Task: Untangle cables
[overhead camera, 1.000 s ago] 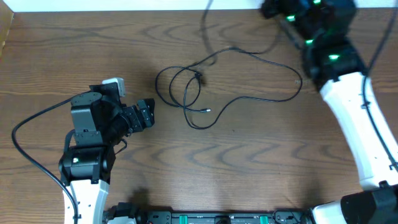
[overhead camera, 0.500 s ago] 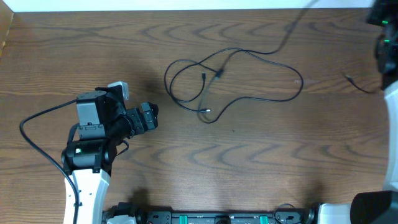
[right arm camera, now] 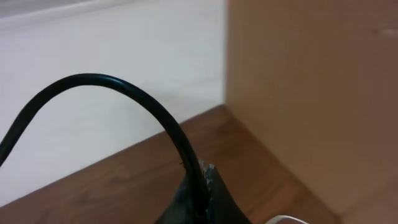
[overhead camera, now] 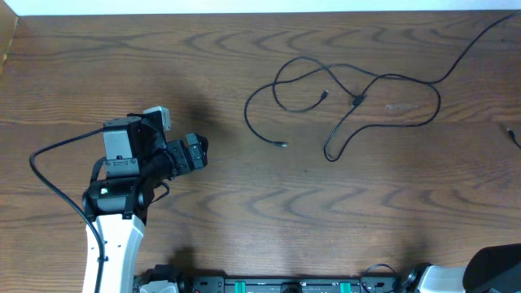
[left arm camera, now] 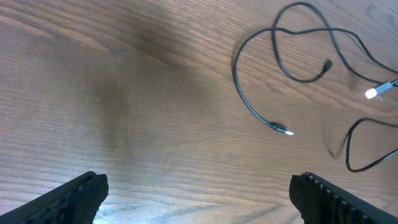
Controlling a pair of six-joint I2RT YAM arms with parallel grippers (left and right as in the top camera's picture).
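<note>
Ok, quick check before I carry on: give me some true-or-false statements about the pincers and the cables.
1. The left pincer is open and empty. True.
2. The thin black cables lie under the left pincer. False: they lie apart from it, further right on the brown wooden table.
3. The right pincer is shut on one of the thin black cables. True.
4. The overhead view shows the right pincer. False: it is outside that frame; a cable runs off the upper right edge.

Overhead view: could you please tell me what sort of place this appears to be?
Probably a robotics lab bench: a wood-grain table, a robot arm's left gripper, and thin black cables laid out for handling.
</note>
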